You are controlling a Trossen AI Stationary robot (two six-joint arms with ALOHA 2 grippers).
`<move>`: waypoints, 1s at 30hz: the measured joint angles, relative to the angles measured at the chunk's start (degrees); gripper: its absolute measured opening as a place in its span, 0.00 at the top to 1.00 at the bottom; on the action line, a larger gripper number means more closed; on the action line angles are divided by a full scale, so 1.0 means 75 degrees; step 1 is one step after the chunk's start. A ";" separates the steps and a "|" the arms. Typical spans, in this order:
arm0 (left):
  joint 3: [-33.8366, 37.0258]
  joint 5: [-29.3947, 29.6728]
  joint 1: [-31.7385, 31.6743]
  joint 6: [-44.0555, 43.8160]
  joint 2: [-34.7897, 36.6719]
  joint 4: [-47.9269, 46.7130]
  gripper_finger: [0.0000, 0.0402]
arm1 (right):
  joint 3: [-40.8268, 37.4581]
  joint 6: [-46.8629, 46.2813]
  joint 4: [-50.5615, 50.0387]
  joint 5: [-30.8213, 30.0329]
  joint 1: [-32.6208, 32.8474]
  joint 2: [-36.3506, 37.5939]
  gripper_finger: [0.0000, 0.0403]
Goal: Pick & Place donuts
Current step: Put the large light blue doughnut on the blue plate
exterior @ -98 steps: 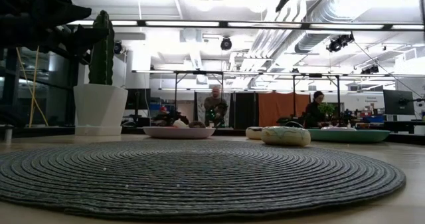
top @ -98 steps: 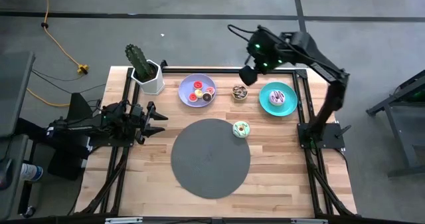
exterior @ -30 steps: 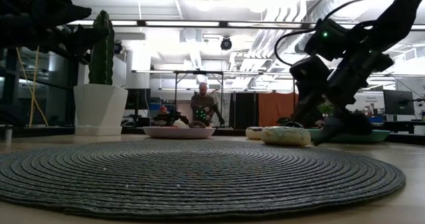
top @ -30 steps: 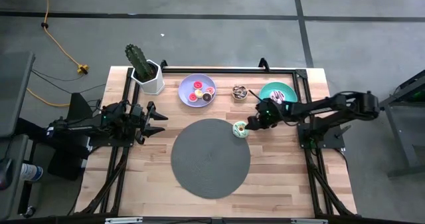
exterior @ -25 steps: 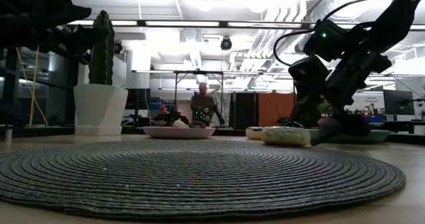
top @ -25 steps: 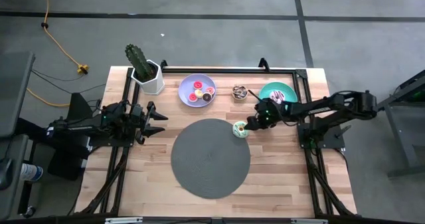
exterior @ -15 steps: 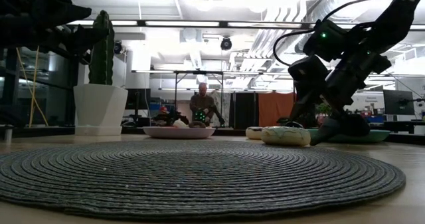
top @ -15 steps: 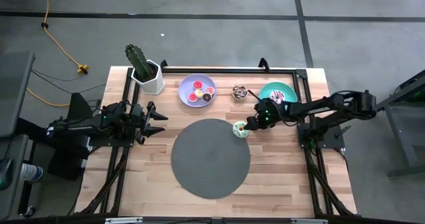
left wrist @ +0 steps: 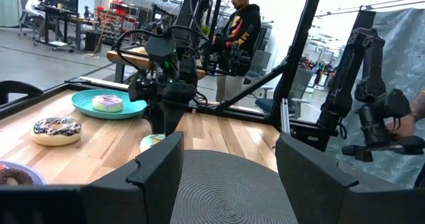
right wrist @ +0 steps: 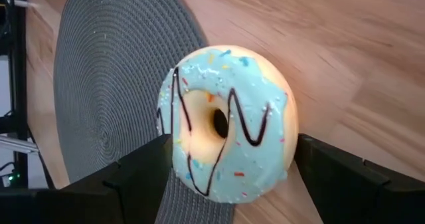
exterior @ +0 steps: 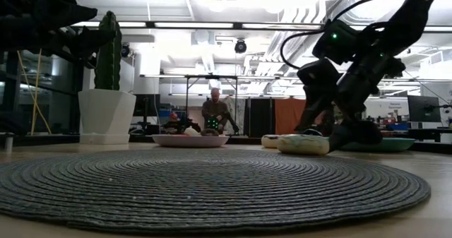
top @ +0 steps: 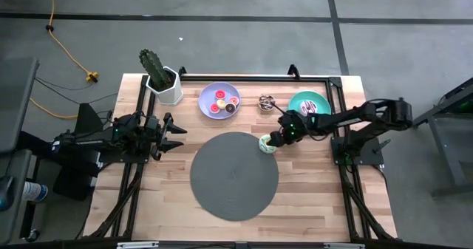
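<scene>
The green-iced donut [top: 265, 144] with chocolate drizzle [right wrist: 226, 121] lies flat on the wood, its edge over the rim of the grey mat [top: 234, 176]. My right gripper [top: 272, 140] is low over it, open, one finger on each side [exterior: 326, 135]. More donuts lie on the lavender plate [top: 207, 95]. A pink one sits on the teal plate [top: 295, 116], and a chocolate sprinkled one [top: 267, 102] rests on the table. My left gripper [top: 176, 131] waits open near the table's left edge. My right gripper comes slanting down from the table's right side. Its fingers [right wrist: 143, 174] stand close against two opposite sides of the green donut's rim [right wrist: 174, 151]. I cannot tell whether they touch it. The donut rests flat on the table.
A cactus in a white pot [top: 164, 83] stands at the far left corner. The black frame rails [top: 334, 123] run along the table's edges. The large mat fills the middle. A person [exterior: 214, 114] stands in the room beyond the table.
My right gripper has come down from high above the table and toward its near side, until its fingers stand around the green donut. The donut has stayed where it was. My left arm has kept still.
</scene>
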State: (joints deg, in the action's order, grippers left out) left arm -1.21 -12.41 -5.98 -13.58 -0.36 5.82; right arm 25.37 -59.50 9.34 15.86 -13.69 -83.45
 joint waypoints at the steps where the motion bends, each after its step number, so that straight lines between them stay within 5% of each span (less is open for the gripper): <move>1: -0.0001 0.0001 -0.0001 0.0000 -0.0003 -0.0001 0.43 | 0.0034 -0.0020 -0.0006 -0.0065 0.0000 -0.0031 0.24; 13: 0.0002 0.0001 0.0001 0.0000 0.0000 0.0000 0.43 | 0.0075 -0.0672 -0.0667 -0.0490 0.0000 -0.0074 0.25; 30: 0.0002 0.0001 -0.0002 0.0000 -0.0001 0.0000 0.43 | 0.0448 -0.0468 -0.1339 -0.0477 -0.0003 -0.0097 0.39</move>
State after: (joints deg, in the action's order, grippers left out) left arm -1.19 -12.40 -6.00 -13.58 -0.37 5.82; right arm 28.73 -63.01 -0.70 12.28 -13.72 -84.18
